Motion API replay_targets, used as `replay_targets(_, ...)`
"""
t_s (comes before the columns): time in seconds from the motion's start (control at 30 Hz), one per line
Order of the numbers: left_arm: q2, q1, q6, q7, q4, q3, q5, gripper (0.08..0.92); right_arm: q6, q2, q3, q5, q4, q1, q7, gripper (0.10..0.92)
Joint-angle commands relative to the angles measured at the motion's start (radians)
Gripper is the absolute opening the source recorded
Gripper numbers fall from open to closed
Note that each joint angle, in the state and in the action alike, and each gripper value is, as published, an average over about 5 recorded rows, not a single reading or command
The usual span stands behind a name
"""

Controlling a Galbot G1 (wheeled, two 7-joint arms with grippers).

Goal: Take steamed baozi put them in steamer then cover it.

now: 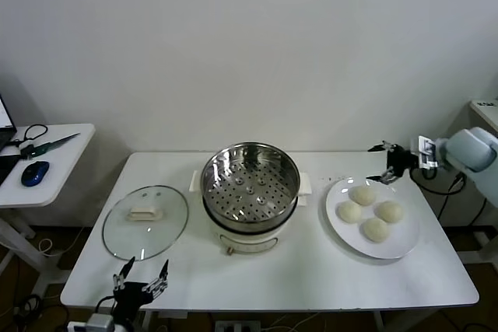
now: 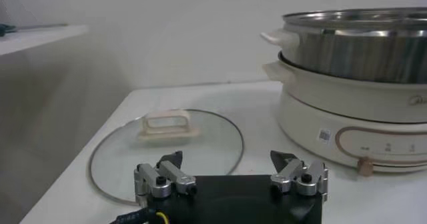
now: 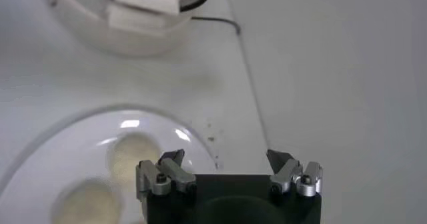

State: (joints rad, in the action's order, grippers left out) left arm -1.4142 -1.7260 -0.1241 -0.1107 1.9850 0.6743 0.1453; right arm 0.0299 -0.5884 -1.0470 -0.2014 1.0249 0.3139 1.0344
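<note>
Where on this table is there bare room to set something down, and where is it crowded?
Free: the front strip of the table between the steamer and the near edge, and the back strip behind the cover. Crowded: the right end, filled by the plate holding four baozi, with the open right gripper hovering at the plate's far edge. The open left gripper sits at the front-left edge.

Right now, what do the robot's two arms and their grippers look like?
The left gripper and the right gripper look alike: a black body carrying two silver metal fingers with dark screws and black pointed tips. A yellow and black cable runs beside the left gripper's body. In the head view, the right arm has a smooth pale grey-blue shell, with a small white block behind its gripper.
</note>
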Motion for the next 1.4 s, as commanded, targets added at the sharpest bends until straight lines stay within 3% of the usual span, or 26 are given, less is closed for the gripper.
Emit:
replay_targets(0.03, -0.003, 0.011, -0.003, -0.003, 0.002, -0.002, -0.003, 0.823, 0.035, -0.085, -0.313, 0.042, -0.14, 0.169, 0.117, 0.823)
replay_targets(0.33, -0.001, 0.003, -0.01, -0.001, 0.009, 0.001, -0.015, 0.823, 0.014, -0.235, -0.079, 0.12, -0.282, -0.069, 0.059, 0.823)
replay_targets(0.83, -0.013, -0.003, -0.004, -0.002, -0.005, -0.029, -0.051, 0.823, 0.072, -0.392, 0.156, 0.336, -0.516, -0.217, -0.024, 0.823)
replay_targets(1.4, -0.015, -0.006, 0.004, -0.003, -0.015, -0.04, -0.062, 0.823, 0.068, -0.451, 0.22, 0.347, -0.59, -0.224, -0.016, 0.808)
